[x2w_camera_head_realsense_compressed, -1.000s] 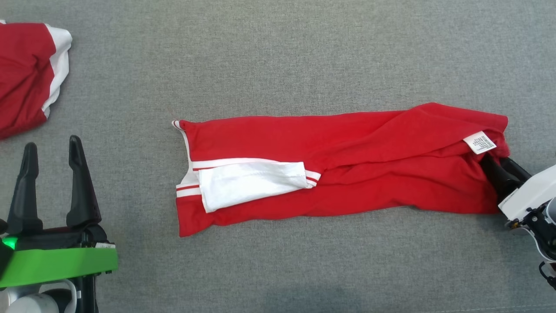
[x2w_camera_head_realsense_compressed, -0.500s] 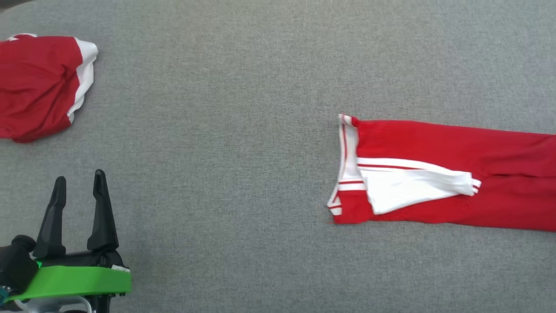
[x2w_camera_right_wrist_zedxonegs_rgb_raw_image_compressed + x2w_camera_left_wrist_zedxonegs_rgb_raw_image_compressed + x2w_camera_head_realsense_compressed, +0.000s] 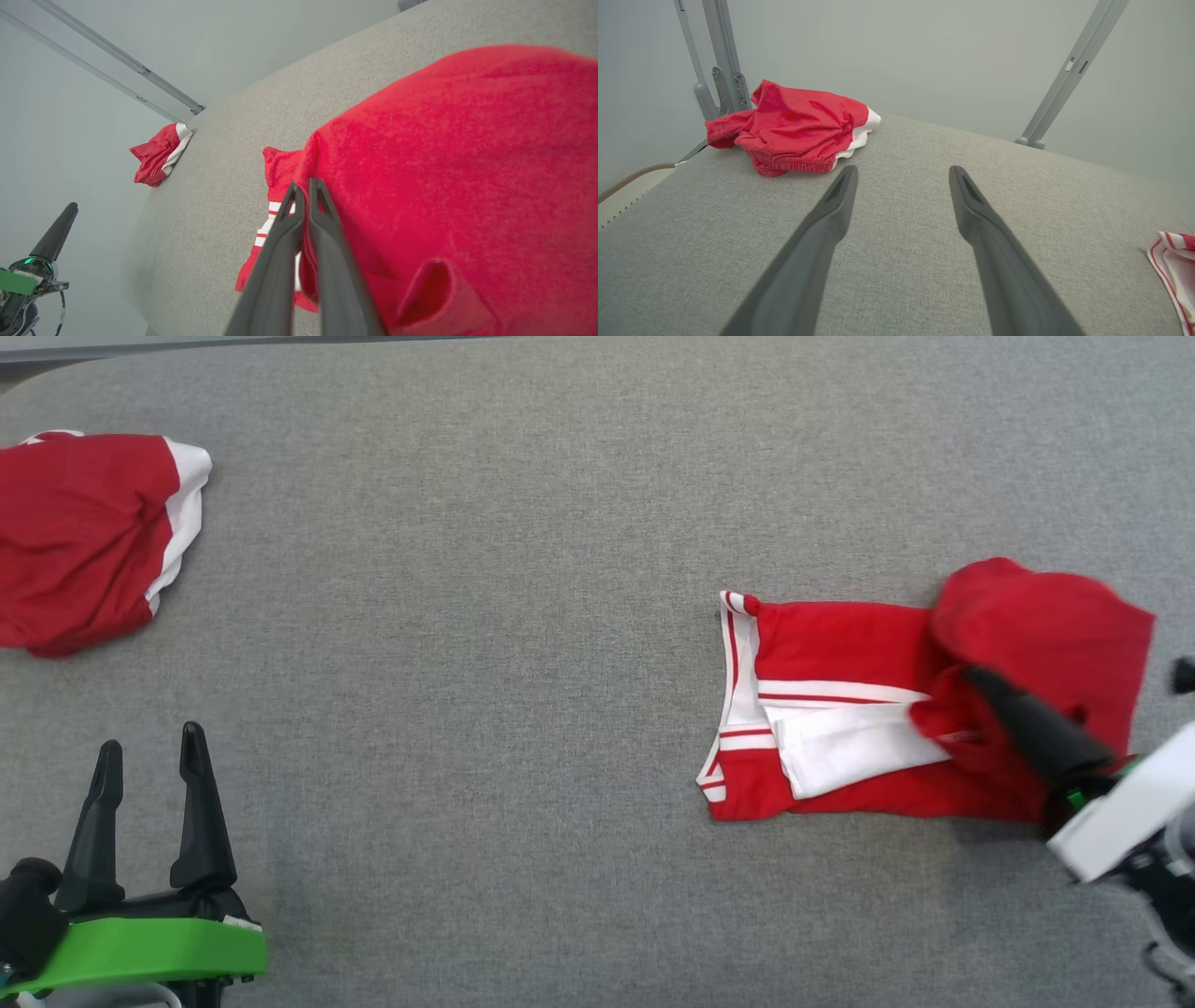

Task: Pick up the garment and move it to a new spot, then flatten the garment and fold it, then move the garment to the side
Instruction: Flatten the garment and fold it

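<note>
Right gripper (image 3: 973, 674) pinches the red garment (image 3: 840, 644) at its raised right end; its long axis runs leftward; left gripper (image 3: 149, 737), spread, sits lower left.

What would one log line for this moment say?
right gripper: shut on garment, end raised | left gripper: open, idle | second garment: far left
</note>
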### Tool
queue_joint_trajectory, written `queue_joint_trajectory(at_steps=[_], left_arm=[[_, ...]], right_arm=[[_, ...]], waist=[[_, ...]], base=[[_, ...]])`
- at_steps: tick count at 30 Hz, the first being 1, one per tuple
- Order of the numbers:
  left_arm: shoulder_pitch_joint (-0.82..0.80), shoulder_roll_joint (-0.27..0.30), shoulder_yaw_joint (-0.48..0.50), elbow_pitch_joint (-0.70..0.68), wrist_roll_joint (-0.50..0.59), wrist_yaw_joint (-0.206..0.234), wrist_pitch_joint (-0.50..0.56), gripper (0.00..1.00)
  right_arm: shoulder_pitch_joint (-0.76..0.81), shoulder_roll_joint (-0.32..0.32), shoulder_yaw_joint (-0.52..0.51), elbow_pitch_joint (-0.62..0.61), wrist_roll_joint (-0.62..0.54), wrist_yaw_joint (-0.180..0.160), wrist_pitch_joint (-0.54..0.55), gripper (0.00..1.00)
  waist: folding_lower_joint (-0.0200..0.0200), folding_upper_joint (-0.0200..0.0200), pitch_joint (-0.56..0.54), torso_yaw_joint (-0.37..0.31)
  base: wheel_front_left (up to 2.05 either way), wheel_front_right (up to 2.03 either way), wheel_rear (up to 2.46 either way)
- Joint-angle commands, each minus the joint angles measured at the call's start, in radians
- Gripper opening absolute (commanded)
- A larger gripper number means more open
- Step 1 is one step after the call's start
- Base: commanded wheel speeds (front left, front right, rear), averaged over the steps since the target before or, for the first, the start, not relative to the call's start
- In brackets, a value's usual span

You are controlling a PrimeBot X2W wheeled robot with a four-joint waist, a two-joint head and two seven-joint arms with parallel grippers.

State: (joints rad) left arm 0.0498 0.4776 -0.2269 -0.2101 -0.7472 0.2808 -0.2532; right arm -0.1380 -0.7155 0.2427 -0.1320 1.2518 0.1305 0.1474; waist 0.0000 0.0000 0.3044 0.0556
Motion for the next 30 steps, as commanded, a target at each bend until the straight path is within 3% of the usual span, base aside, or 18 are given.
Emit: queue_joint_trajectory(at_steps=[1, 6, 12, 16, 23, 24, 25, 26, 30], left_arm=[[-0.011, 0.003, 0.002, 0.003, 0.000, -0.003, -0.002, 1.00], [-0.026, 0.000, -0.001, 0.006, -0.001, -0.006, -0.001, 1.00], [-0.032, -0.003, 0.000, 0.020, -0.009, -0.011, -0.002, 1.00], [-0.042, -0.007, -0.009, 0.032, -0.011, -0.016, -0.001, 1.00], [-0.052, -0.017, -0.018, 0.050, -0.017, -0.024, -0.002, 1.00], [-0.052, -0.021, -0.017, 0.055, -0.019, -0.026, -0.003, 1.00], [-0.051, -0.022, -0.015, 0.058, -0.019, -0.027, -0.004, 1.00], [-0.050, -0.024, -0.014, 0.062, -0.018, -0.029, -0.005, 1.00], [-0.041, -0.030, -0.010, 0.070, -0.017, -0.027, -0.006, 1.00]], right_arm=[[-0.003, 0.032, 0.015, -0.007, -0.041, 0.000, 0.004, 0.00], [-0.069, 0.207, 0.090, 0.001, -0.203, 0.001, 0.034, 0.00], [-0.173, 0.360, 0.153, 0.083, -0.335, 0.001, 0.062, 0.00], [-0.221, 0.418, 0.199, 0.134, -0.375, 0.001, 0.073, 0.00], [-0.269, 0.431, 0.226, 0.213, -0.412, 0.001, 0.067, 0.00], [-0.279, 0.415, 0.232, 0.221, -0.437, 0.001, 0.062, 0.42], [-0.281, 0.411, 0.236, 0.223, -0.450, 0.001, 0.055, 0.95], [-0.278, 0.408, 0.245, 0.222, -0.456, 0.001, 0.054, 1.00], [-0.242, 0.363, 0.267, 0.150, -0.478, 0.001, 0.050, 1.00]], waist=[[0.0000, 0.0000, 0.001, -0.003], [0.0000, 0.0000, 0.006, -0.007], [0.0000, 0.0000, 0.008, -0.012], [0.0000, 0.0000, 0.005, -0.008], [0.0000, 0.0000, 0.005, 0.002], [0.0000, 0.0000, 0.005, 0.002], [0.0000, 0.0000, 0.004, 0.001], [0.0000, 0.0000, 0.002, 0.001], [0.0000, 0.0000, -0.013, -0.010]], base=[[0.00, 0.00, 0.00], [0.00, 0.00, 0.00], [0.00, 0.00, 0.00], [0.00, 0.00, 0.00], [0.00, 0.00, 0.00], [0.00, 0.00, 0.00], [0.00, 0.00, 0.00], [0.00, 0.00, 0.00], [0.00, 0.00, 0.00]])
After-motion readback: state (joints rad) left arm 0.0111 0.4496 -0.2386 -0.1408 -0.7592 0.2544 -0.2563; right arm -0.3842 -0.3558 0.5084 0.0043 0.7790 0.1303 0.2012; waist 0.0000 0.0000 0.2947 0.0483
